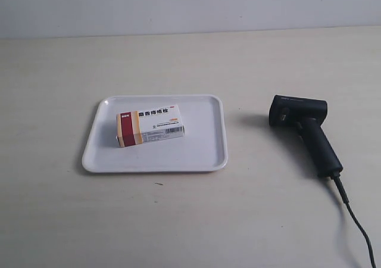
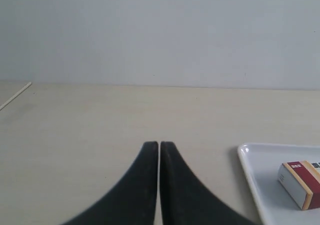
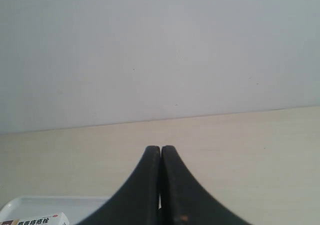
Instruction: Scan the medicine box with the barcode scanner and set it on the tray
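The white medicine box (image 1: 150,125) with red and tan bands lies flat inside the white tray (image 1: 202,155) at the table's middle left. The black barcode scanner (image 1: 305,130) lies on its side on the table to the tray's right, and its cable (image 1: 357,223) trails toward the front edge. No arm shows in the exterior view. My left gripper (image 2: 159,144) is shut and holds nothing, beside the tray's corner (image 2: 250,160), with one end of the box (image 2: 300,182) showing. My right gripper (image 3: 160,148) is shut and holds nothing, above the tray's rim (image 3: 50,201) and the box's top (image 3: 35,220).
The pale wooden table (image 1: 178,59) runs back to a plain grey-white wall (image 1: 190,6). A thin pale line (image 2: 15,95) marks the table surface off to one side in the left wrist view.
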{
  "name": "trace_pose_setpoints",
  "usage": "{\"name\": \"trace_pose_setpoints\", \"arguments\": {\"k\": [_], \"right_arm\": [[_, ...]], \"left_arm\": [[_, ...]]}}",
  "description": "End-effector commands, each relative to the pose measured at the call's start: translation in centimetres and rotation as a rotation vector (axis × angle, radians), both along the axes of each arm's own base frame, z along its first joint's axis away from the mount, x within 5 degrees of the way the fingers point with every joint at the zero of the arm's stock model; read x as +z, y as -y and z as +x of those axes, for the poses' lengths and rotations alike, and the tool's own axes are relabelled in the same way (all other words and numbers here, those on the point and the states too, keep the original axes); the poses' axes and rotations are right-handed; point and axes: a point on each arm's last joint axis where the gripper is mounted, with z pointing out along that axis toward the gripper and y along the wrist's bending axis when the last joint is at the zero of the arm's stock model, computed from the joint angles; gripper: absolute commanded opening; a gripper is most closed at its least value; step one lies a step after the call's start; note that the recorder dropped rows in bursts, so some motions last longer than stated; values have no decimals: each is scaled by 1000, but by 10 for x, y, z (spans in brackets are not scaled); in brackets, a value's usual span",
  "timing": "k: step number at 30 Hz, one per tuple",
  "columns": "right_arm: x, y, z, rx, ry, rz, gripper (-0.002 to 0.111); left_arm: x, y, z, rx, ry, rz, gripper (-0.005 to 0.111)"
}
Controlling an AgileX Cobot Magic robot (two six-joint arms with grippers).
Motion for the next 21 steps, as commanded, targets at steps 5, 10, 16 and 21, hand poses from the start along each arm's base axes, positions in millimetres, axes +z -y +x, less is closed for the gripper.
{"name": "trace_pose_setpoints", "arguments": {"k": [5,10,16,21], "right_arm": [[-1,1,0,-6,2,-5,0],[-1,1,0,-6,2,-5,0],[-1,1,0,-6,2,-5,0],[-1,1,0,-6,2,-5,0]], "left_arm": [[-2,-2,0,19,-6,26,4],[-2,-3,-1,29,-6,16,4],[-2,-3,-1,29,-13,15,4],[-2,-3,-1,29,-15,20,4]]}}
